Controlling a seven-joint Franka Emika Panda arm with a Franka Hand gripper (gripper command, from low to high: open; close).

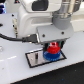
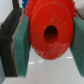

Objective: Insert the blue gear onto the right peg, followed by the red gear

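In the exterior view the blue gear point(image 1: 50, 56) lies flat on the pale base plate point(image 1: 34, 58), apparently on a peg that is hidden. The red gear point(image 1: 52, 49) is just above it, between my gripper point(image 1: 52, 47) fingers. In the wrist view the red gear point(image 2: 50, 34) fills the middle, its hub and centre hole facing the camera. My gripper point(image 2: 48, 42) is shut on it, with the teal pads point(image 2: 23, 45) pressed against both sides. The blue gear is mostly hidden in the wrist view.
The base plate is a pale rectangle with a dark rim on the white table point(image 1: 15, 72). The arm's white body point(image 1: 35, 20) and a black cable point(image 1: 15, 36) hang over the exterior view's left.
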